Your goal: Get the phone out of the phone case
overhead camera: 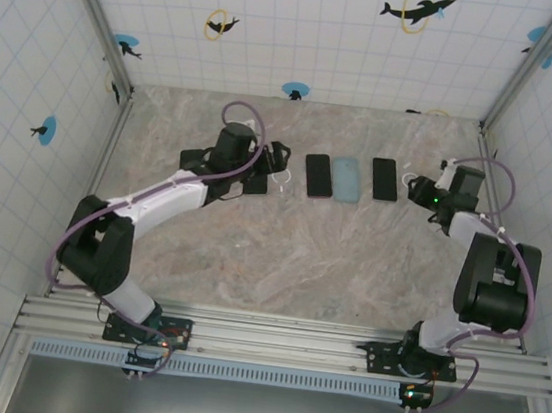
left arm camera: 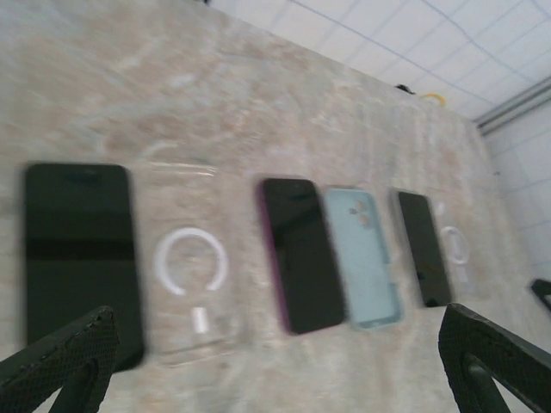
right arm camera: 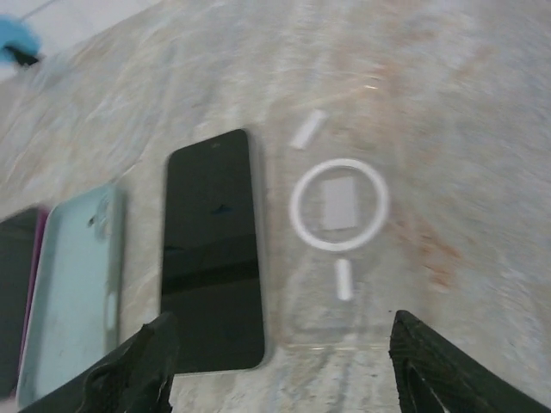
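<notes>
The step in hand is judged to be letting go: the left gripper [left arm camera: 277,320] is spread wide and the right gripper [right arm camera: 284,323] is parted, with nothing held by either. A slim glossy black phone [right arm camera: 213,249] is laid flat on the marbled beige table [right arm camera: 448,103], just beside a clear plastic case with a white ring [right arm camera: 338,211] and free of it. Next, the dark purple-rimmed phone [left arm camera: 301,254] beside the pale blue soft case [left arm camera: 366,258] would need checking, since rim cannot be told from case.
</notes>
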